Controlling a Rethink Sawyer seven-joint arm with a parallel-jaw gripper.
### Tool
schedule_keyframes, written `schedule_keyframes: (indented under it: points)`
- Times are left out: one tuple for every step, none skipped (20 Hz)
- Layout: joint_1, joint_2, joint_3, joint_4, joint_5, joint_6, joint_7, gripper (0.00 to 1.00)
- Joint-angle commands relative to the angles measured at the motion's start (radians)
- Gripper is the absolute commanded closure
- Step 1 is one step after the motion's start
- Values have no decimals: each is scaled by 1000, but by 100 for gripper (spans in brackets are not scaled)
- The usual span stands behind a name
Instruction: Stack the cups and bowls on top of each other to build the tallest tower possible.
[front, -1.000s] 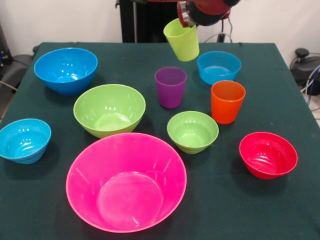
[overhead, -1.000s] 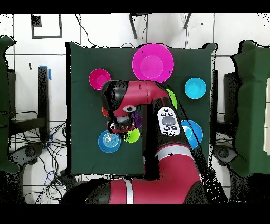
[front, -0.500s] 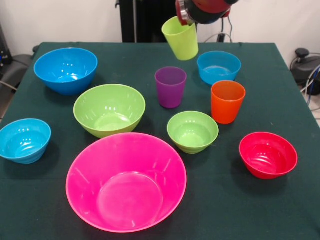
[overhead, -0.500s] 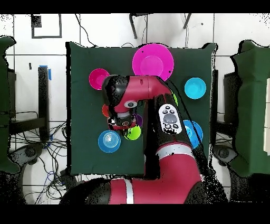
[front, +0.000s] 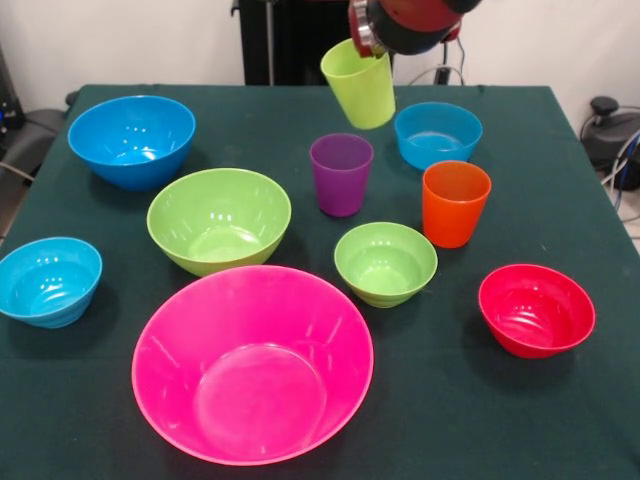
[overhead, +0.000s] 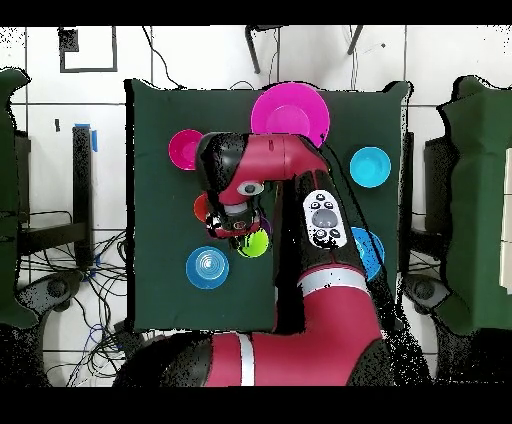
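Note:
My gripper (front: 366, 38) is shut on the rim of the lime green cup (front: 360, 88), which hangs tilted in the air above and behind the purple cup (front: 341, 175). The orange cup (front: 455, 203) stands to the right of the purple one. The bowls sit apart on the table: huge pink (front: 252, 362) at the front, large green (front: 219, 218), large blue (front: 132, 140), small green (front: 385, 262), red (front: 536, 309), and light-blue ones (front: 48, 280) (front: 437, 133). Nothing is stacked, so no tower shows. Overhead, the arm covers the middle and the lime cup (overhead: 254, 244) peeks out beside the gripper (overhead: 232, 225).
The dark green tablecloth (front: 560, 420) covers the whole table. Cables and equipment lie off the table's right edge (front: 610, 130). In the overhead view the pink bowl (overhead: 285, 113), red bowl (overhead: 186, 149) and a light-blue bowl (overhead: 207, 268) show around the arm.
The gripper has carried the lime green cup slightly left in the front view, closer to above the purple cup. The bowls and other cups have not moved.

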Motion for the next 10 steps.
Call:
schedule_keyframes:
  points:
    - [-10, 79, 91, -118, -32, 74, -72, 100]
    - [-11, 80, 91, -121, -34, 75, -78, 100]
    - [-11, 82, 91, -124, -35, 77, -81, 100]
    - [-10, 85, 91, -126, -34, 74, -82, 100]
    - [-11, 86, 90, -126, -34, 72, -83, 100]
    - [-11, 92, 90, -134, -34, 73, -85, 100]
    - [-10, 96, 90, -140, -35, 77, -87, 100]
    - [-10, 98, 90, -145, -36, 82, -89, 100]
    - [-11, 100, 90, -150, -37, 86, -92, 100]
    - [-11, 103, 90, -156, -38, 89, -92, 100]
